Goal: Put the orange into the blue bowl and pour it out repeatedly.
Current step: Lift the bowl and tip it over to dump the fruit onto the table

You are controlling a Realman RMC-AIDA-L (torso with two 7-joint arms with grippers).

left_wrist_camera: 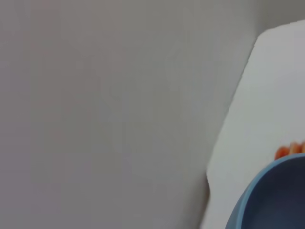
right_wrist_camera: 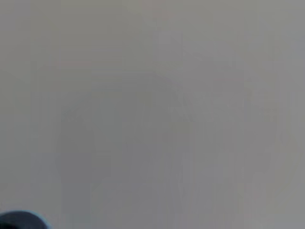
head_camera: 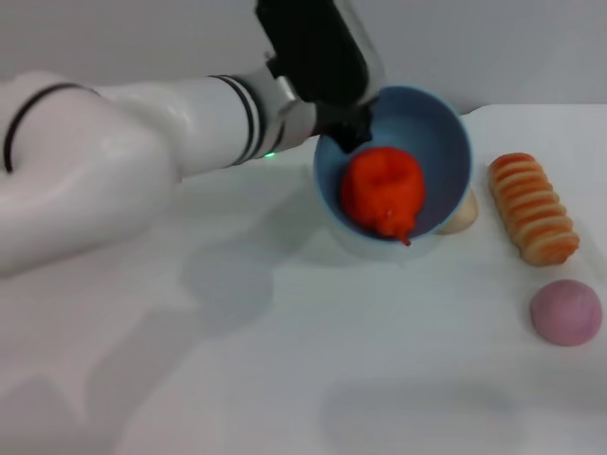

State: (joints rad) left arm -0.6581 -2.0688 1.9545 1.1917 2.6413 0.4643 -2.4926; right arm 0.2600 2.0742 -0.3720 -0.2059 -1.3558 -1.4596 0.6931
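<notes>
The blue bowl (head_camera: 427, 142) is lifted off the table and tipped steeply toward me, its mouth facing front. The red-orange orange (head_camera: 382, 194) lies inside it against the lower rim, stem nub hanging over the edge. My left gripper (head_camera: 346, 128) is shut on the bowl's far-left rim, with the arm reaching in from the left. In the left wrist view the bowl's rim (left_wrist_camera: 267, 191) shows at one corner. The right gripper is not in view.
A striped orange-and-cream bread toy (head_camera: 531, 207) lies right of the bowl. A pink ball (head_camera: 565, 311) sits in front of it. A beige ball (head_camera: 462, 216) peeks out behind the bowl's right side. The white table (head_camera: 285, 360) spreads in front.
</notes>
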